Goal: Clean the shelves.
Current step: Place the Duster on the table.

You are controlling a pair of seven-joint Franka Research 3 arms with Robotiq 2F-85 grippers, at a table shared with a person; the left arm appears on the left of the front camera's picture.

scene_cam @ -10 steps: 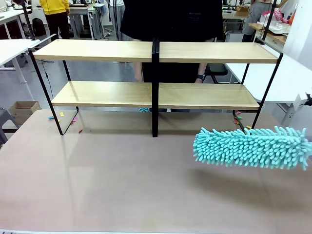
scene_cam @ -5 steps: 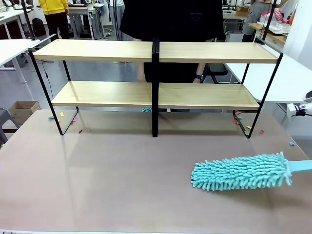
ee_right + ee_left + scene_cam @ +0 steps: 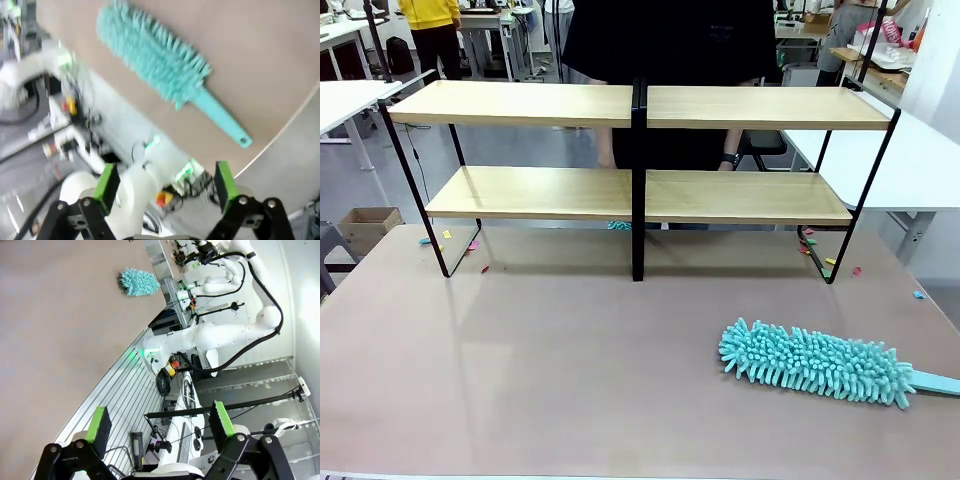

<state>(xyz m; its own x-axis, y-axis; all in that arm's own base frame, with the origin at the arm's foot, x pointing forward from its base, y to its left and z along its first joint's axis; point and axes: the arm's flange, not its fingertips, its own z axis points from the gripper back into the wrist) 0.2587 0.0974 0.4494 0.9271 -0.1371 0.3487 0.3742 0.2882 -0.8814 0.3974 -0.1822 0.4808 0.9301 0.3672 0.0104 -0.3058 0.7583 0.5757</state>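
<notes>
A wide beige tabletop (image 3: 540,370) fills the foreground of a busy lab, with the shelves (image 3: 638,107), a two-tier rack of light wooden boards on a thin black frame, standing along its far edge and a person in dark clothing just behind the rack. A teal microfibre duster (image 3: 812,362) lies flat on the tabletop at the robot's right, well apart from the rack, its fluffy head toward the table's middle and its slim handle (image 3: 935,382) running out toward the right edge. In the right wrist view, the right gripper (image 3: 165,184) hangs above the duster (image 3: 150,55) with its green pads spread and nothing between them; the handle (image 3: 220,121) points back toward that gripper. The left gripper (image 3: 160,422), likewise spread and empty, looks along the table's near edge with the duster (image 3: 138,282) far off. By this layout the right arm is plainly nearer, and any pickup would likely go for the handle end, across its long axis.
</notes>
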